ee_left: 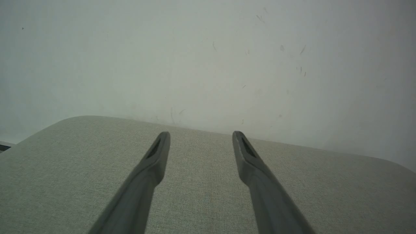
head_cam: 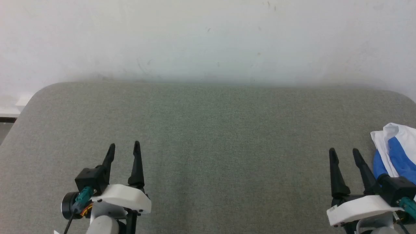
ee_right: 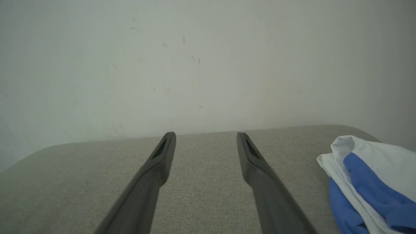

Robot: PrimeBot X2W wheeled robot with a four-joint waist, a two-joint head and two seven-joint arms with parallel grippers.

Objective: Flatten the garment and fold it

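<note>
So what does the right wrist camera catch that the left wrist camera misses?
Right wrist view: the garment, a crumpled white and blue heap, lies to the right of the right gripper, whose fingers are open. Left wrist view: the left gripper, open too, with no cloth near it. Both share the grey padded surface and the scuffed white wall behind it.

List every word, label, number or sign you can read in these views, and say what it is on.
None can be read.
The garment lies bunched at the right edge, showing only white and blue folds, no print.
The wall, the grey surface, the left gripper and the right gripper bear no text.
</note>
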